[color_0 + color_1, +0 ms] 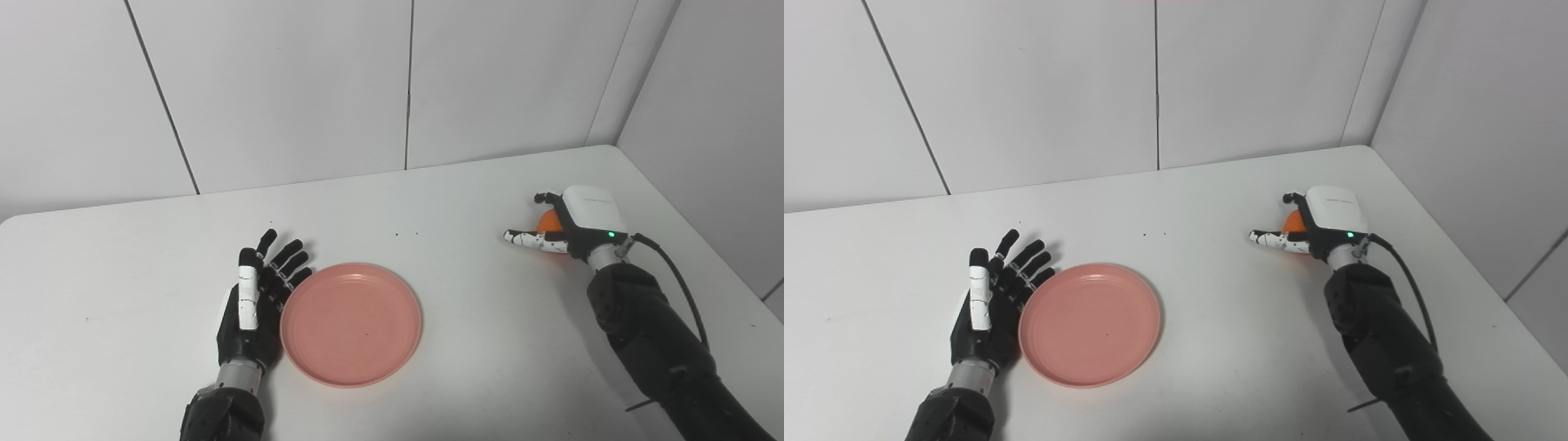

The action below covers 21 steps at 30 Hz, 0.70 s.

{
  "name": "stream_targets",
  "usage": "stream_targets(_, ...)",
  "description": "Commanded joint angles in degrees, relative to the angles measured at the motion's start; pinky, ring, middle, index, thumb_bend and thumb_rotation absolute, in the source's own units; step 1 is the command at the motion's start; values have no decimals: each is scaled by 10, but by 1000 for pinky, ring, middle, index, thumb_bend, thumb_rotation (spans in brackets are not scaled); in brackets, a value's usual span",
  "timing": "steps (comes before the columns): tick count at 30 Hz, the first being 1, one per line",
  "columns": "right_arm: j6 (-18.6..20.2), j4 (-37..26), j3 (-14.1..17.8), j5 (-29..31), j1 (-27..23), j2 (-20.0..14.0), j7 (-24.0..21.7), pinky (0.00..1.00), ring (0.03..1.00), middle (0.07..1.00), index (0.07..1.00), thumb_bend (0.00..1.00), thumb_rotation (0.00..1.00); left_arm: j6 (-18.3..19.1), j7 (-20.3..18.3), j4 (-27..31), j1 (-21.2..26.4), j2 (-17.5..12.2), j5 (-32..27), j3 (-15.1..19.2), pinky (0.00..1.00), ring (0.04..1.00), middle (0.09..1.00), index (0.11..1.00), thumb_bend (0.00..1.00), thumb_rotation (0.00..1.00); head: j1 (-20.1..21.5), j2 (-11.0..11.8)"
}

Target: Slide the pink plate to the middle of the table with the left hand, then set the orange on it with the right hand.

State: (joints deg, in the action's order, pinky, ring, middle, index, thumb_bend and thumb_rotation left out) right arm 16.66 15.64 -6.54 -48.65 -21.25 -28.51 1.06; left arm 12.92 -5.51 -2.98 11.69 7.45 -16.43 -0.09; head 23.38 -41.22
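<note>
The pink plate (351, 323) lies flat on the white table (441, 202), a little left of its middle. My left hand (257, 300) rests open just left of the plate, fingers spread and close against its rim. At the right side of the table sits the orange (548, 222), mostly hidden under my right hand (569, 223). That hand's fingers curl over the orange's far side and its thumb lies along the near side, so it is shut on the orange. The orange still looks low at table level.
White wall panels stand behind the table and along its right side. The table's right edge (1445, 245) runs close past my right arm. A black cable (680, 282) loops from the right wrist.
</note>
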Motion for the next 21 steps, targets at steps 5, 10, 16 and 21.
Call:
stream_targets(5, 29, 27, 0, 24, 8, 6, -6, 203, 261, 335, 368, 648, 494, 33, 3, -11, -16, -3, -1, 1, 784, 821, 800, 913, 913, 822, -1, -1)
stream_targets(10, 40, 33, -5, 36, 13, 6, -19, 167, 221, 276, 292, 558, 413, 37, 7, -8, -14, -2, 4, -1, 785, 817, 793, 909, 916, 823, -2, -4)
stream_targets(16, 52, 28, -10, 49, 15, 5, -23, 166, 223, 272, 274, 552, 296, 42, 9, -5, -12, -1, 2, 1, 779, 814, 797, 903, 912, 822, -2, -6)
stream_targets(21, 61, 21, -10, 59, 13, 1, -28, 169, 228, 278, 283, 548, 308, 44, 8, -5, -11, 0, 3, 1, 789, 815, 779, 910, 919, 818, -3, -7)
